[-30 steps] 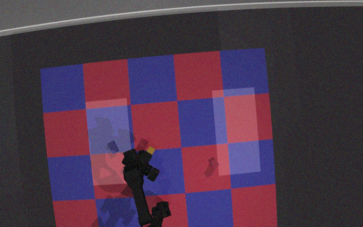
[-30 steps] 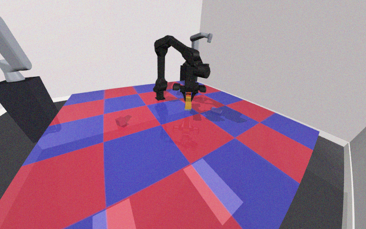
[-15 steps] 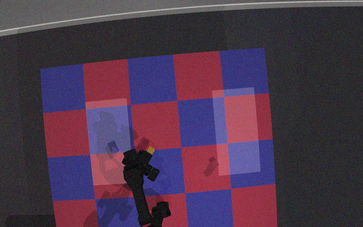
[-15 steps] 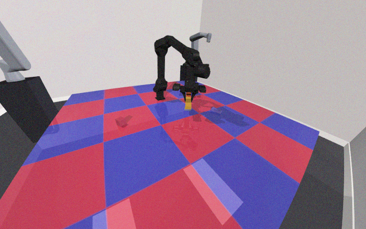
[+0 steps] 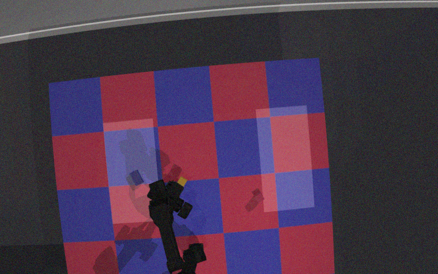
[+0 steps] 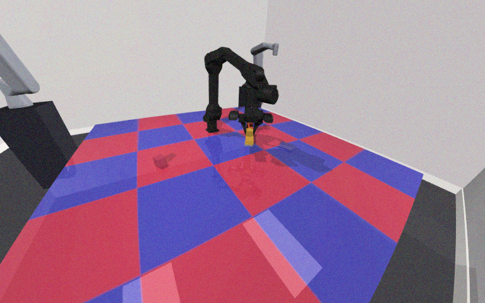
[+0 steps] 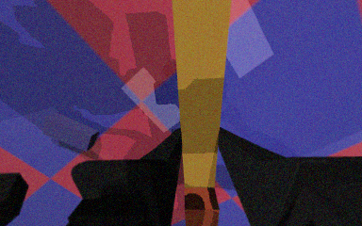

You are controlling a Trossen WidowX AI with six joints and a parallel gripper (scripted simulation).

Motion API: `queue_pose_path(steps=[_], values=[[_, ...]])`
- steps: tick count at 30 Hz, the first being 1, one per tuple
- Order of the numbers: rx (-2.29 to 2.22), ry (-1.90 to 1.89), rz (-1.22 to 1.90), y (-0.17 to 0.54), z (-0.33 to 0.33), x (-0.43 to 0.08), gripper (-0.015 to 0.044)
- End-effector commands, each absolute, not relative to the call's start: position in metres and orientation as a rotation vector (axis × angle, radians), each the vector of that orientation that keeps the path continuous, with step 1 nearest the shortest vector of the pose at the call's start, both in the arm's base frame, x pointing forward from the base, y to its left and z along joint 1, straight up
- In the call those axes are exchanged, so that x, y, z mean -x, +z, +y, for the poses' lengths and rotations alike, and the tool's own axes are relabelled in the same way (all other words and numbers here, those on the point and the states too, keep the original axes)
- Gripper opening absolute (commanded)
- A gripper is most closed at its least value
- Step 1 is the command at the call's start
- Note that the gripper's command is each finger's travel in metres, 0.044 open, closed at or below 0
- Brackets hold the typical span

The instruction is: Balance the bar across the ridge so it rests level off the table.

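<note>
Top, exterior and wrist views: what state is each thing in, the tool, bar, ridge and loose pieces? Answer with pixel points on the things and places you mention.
Tool (image 5: 174,190) (image 6: 249,131) (image 7: 198,132): shut on the bar, not released.
Yellow bar (image 5: 182,181) (image 6: 249,137) (image 7: 202,47): gripped; whether level or touching the ridge, cannot tell.
Ridge: cannot be made out.
Bluish piece (image 5: 136,177) (image 6: 285,145) (image 7: 74,134): on the table, ungripped.
Reddish piece (image 5: 256,194) (image 6: 160,161): on the table, ungripped.
</note>
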State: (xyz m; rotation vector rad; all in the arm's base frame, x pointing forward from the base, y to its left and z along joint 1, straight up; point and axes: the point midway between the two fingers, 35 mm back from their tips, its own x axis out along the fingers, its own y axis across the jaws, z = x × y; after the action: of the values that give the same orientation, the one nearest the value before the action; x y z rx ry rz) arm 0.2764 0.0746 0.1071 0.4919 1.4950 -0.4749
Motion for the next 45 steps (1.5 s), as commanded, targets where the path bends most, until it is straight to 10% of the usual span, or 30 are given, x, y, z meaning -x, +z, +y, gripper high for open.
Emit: queue_pose_path(steps=[1, 45], values=[[-0.496, -0.475, 1.495, 0.1065, 0.075, -0.2766, 0.0], [-0.496, -0.476, 1.495, 0.1028, 0.0747, -0.2763, 0.0]])
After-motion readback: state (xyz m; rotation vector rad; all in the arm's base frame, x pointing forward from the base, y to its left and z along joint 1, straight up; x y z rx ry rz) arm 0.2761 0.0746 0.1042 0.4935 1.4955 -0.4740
